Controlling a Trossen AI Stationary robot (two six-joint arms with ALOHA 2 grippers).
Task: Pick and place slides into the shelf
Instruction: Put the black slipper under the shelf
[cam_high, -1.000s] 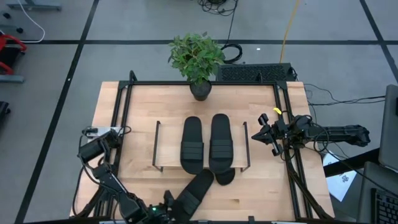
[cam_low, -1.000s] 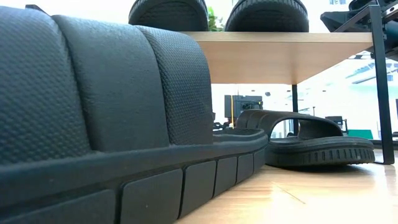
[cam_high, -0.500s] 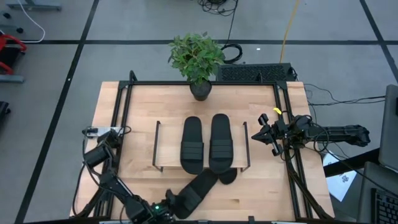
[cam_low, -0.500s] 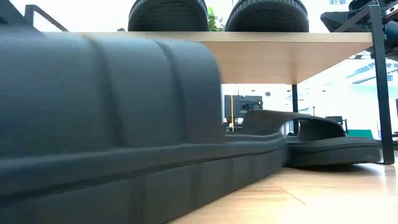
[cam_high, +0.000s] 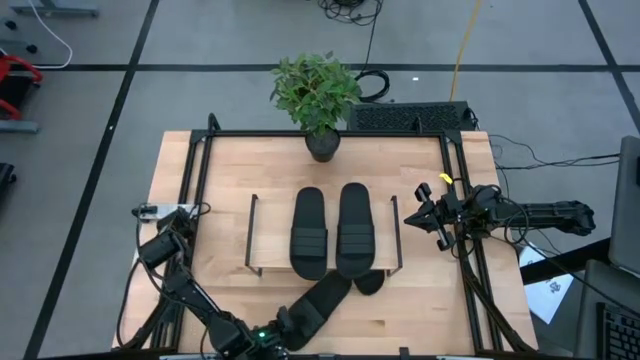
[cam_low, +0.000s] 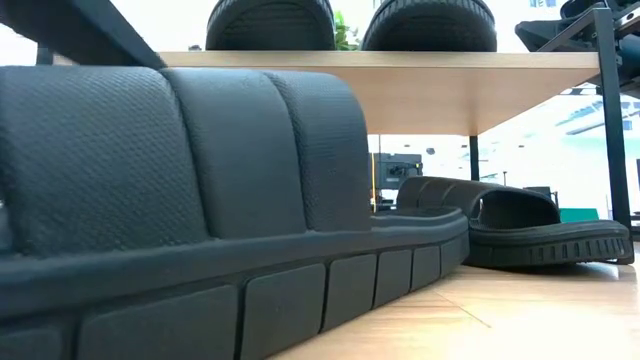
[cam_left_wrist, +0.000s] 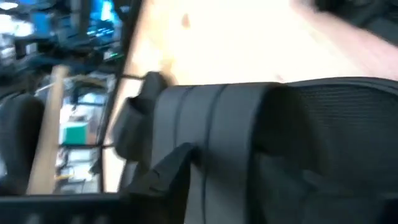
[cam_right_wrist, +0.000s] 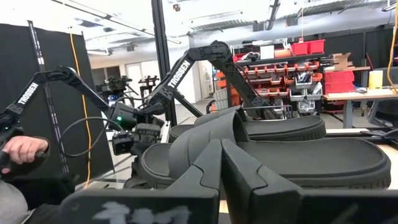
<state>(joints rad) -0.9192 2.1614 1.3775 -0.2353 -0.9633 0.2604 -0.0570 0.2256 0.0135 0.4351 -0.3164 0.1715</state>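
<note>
A potted plant (cam_high: 316, 100) stands at the table's (cam_high: 225, 180) far edge. Off the table lie a yellow cable (cam_high: 463, 45) and what may be a dark keyboard (cam_high: 410, 117), near the plant.

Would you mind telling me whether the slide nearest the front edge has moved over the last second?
Yes. The slide has slid toward the shelf, its far end now near the shelf's front edge.

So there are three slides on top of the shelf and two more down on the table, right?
Not quite. The high view shows only two slides lying on top of the shelf, not three. The rest is right: two more slides lie down on the table.
</note>
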